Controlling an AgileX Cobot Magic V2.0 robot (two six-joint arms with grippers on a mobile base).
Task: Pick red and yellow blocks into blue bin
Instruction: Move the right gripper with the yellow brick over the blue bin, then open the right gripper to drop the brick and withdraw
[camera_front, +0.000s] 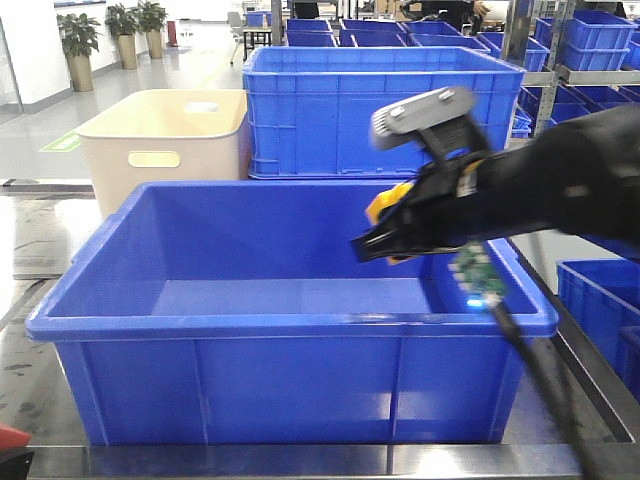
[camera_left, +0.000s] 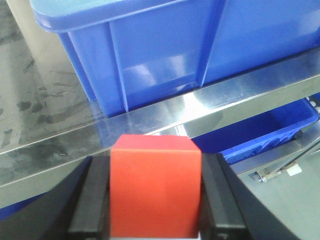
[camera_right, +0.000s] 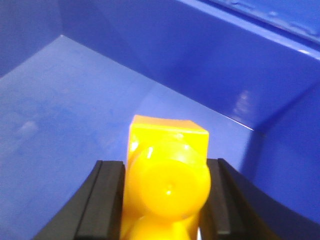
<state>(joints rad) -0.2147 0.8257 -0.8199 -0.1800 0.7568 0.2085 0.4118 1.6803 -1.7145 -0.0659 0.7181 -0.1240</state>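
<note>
**Both grippers loaded: yellow brick over the bin, red cube outside it**

1. Right gripper (camera_right: 166, 172): black jaws clamped on either side of the yellow brick (camera_right: 172, 145). One round stud faces the wrist camera. In the front view the gripper reaches in from the right, above the bin's interior and towards its right side.
2. Yellow brick: held in the air over the smooth inner floor of the blue bin (camera_front: 250, 325), near an inner corner and not touching floor or walls.
3. Left gripper (camera_left: 156, 172): black jaws pressed against both side faces of the red cube (camera_left: 155, 190).
4. Red cube: held outside the bin, on the near side of its ribbed outer wall and of the steel table edge (camera_left: 50, 145). A red patch in the lower-left corner of the front view may be this cube, but it is too cropped to tell.
5. Blue bin: stands on the steel table, rim uppermost.
6. Surroundings: a cream tub (camera_front: 165, 140) with a handle slot stands behind the bin at the left, and a taller blue crate (camera_front: 380, 110) behind it at the right. Potted plants (camera_front: 80, 40) stand far back.
</note>
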